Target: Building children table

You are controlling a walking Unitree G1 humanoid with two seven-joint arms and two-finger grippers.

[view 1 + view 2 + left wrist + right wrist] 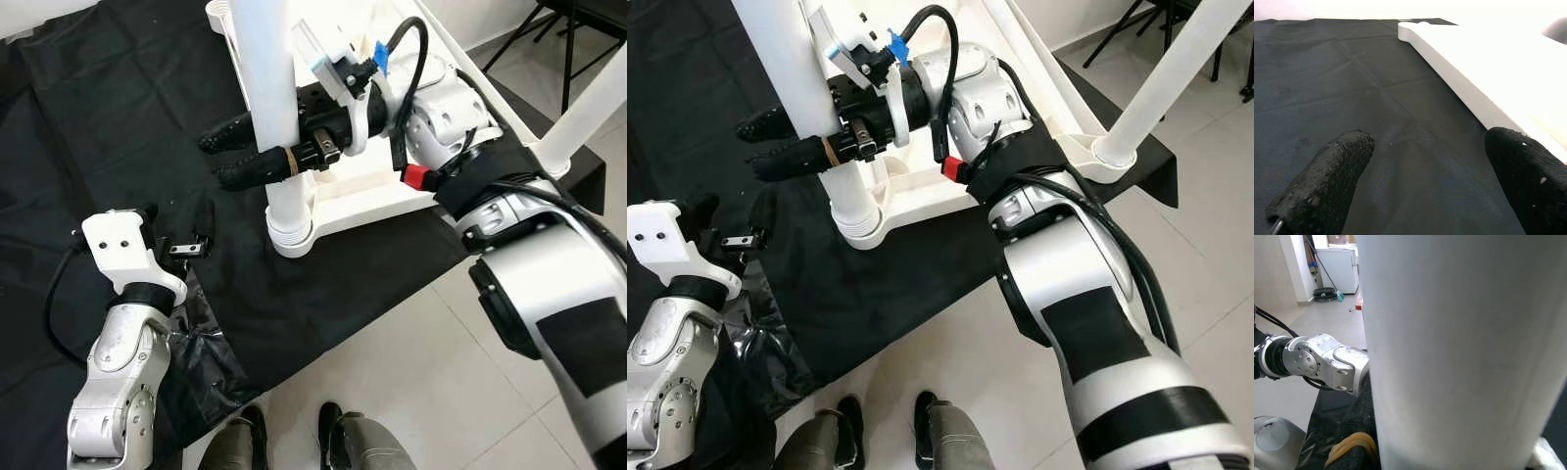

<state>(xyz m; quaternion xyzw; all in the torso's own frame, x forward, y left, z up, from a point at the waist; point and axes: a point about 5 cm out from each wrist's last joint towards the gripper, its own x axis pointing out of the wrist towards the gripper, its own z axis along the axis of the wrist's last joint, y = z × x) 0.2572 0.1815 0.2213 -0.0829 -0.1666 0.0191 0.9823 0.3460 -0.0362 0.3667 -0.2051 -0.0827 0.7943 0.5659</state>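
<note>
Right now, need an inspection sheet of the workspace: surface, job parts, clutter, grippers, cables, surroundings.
Surface: black cloth spread over a work table, wrinkled at its near edge.
Job's things: white table top lying upside down on the cloth; one white leg upright in its corner socket, another white leg standing at the far right corner.
Clutter: crumpled black plastic on the cloth by the left arm.
Grippers: right gripper closed around the near leg, fingers poking out past it. Left gripper open, low over the cloth beside the table top's edge.
Cables: black cable looping over the right wrist; black cable at the left forearm.
Surroundings: a person's shoes at the cloth's near edge; black chair legs behind.
</note>
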